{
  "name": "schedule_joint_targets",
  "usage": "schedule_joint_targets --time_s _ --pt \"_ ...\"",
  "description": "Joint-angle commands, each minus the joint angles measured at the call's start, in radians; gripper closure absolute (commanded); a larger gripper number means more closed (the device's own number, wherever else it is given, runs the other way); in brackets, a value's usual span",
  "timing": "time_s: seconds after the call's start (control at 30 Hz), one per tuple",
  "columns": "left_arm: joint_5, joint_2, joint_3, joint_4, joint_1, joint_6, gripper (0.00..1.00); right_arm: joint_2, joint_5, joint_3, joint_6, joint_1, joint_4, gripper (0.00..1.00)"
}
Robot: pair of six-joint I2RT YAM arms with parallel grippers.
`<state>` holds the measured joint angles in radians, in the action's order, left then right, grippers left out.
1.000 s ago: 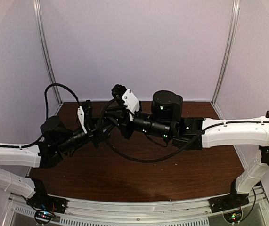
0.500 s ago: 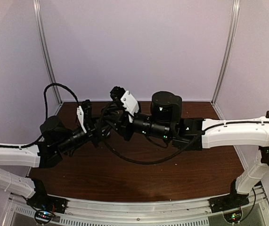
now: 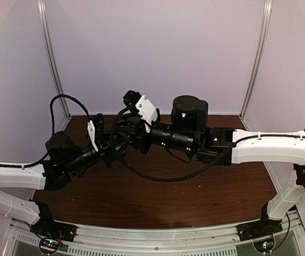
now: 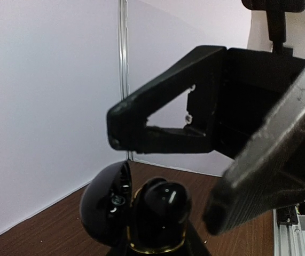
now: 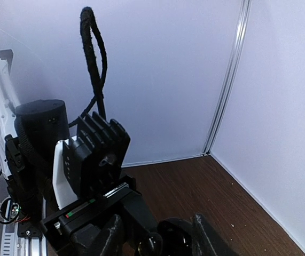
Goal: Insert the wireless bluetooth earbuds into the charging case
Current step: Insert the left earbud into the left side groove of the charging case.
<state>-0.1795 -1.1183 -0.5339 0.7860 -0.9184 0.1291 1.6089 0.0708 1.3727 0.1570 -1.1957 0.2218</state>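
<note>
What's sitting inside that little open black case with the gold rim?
A glossy black earbud bulges from the charging case, its lid swung open leftward. Anything deeper, under the bud, is covered.

left arm point(image 3: 13, 178): reaches from near-left corner of desk point(image 3: 195, 202) toward far centre | left claw point(image 3: 113, 153): open, low over desk | right arm point(image 3: 270, 149): stretched leftward from near-right corner | right claw point(image 4: 163, 181): 2 fingers parted, just above left claw
</note>
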Motion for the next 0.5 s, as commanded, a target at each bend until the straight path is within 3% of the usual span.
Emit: schedule_joint_targets --time_s 0.0,0.23,0.47 --pt "-0.025 -0.004 -0.029 0.051 0.001 -0.014 1.00 -0.024 -0.037 0.046 0.029 -0.004 -0.020 0.56" --pt "-0.020 0.008 -0.028 0.042 0.001 -0.018 1.00 -0.067 -0.007 0.048 0.025 -0.001 -0.062 0.56" --pt "-0.023 0.006 -0.028 0.036 0.001 -0.018 1.00 -0.092 0.089 0.019 -0.001 -0.001 -0.099 0.69"
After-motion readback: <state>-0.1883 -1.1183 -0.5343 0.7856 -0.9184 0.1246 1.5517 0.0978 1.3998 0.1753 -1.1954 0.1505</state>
